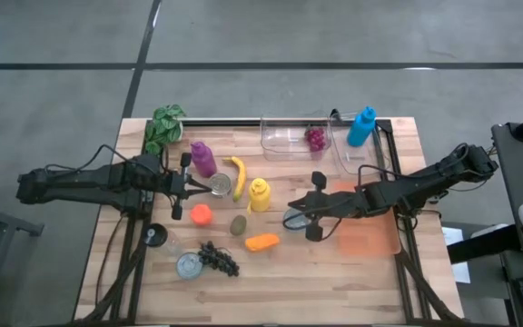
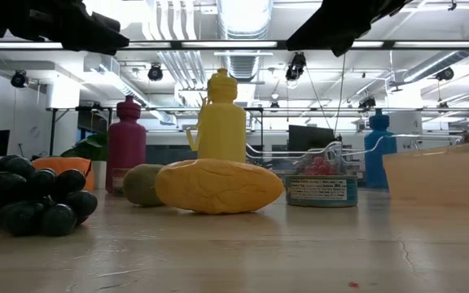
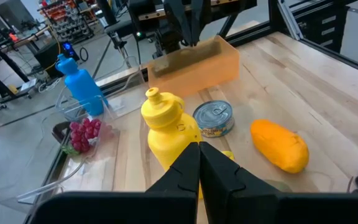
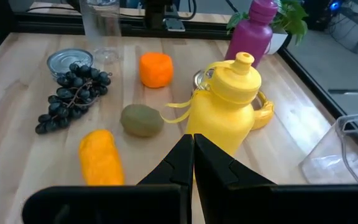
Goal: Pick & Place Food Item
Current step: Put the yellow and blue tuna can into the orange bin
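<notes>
Reaching inward over table, left claw (image 1: 186, 185) & right claw (image 1: 303, 215) both closed, empty, facing yellow bottle (image 1: 259, 193).

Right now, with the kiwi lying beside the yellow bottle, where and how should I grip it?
Probably across the kiwi's short middle, from straight above. It lies on its side, with the yellow bottle close on one side, so a level approach looks crowded.
</notes>
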Controlling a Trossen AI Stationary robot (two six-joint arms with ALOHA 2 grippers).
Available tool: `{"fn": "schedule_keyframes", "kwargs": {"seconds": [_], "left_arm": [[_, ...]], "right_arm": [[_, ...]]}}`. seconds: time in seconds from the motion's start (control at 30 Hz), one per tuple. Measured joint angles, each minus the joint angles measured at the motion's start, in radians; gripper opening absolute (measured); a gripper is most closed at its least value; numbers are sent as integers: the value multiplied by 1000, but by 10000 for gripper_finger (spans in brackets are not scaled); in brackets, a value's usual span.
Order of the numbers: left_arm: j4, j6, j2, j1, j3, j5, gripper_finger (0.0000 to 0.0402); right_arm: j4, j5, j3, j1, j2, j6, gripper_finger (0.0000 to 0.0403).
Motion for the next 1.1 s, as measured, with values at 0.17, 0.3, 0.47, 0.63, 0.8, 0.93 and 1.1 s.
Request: {"fn": "schedule_keyframes", "kwargs": {"seconds": [0.17,0.3,0.47,0.63,0.8,0.93,1.1], "left_arm": [[0,0,0,0,0,0,10],[0,0,0,0,0,0,10],[1,0,0,0,0,0,10],[-1,-1,0,0,0,0,10],[-7,-3,1,0,0,0,10],[-8,-3,1,0,0,0,10],[-8,-3,1,0,0,1,10]], "right_arm": [[-67,-45,0,0,0,77,8],[-160,-47,0,0,1,175,8],[-216,-54,-3,-1,17,259,8],[-238,-95,-4,-3,73,294,8],[-246,-135,-1,-3,138,297,8],[-253,-148,0,-3,175,316,8],[-257,-156,0,-3,204,343,8]]}}
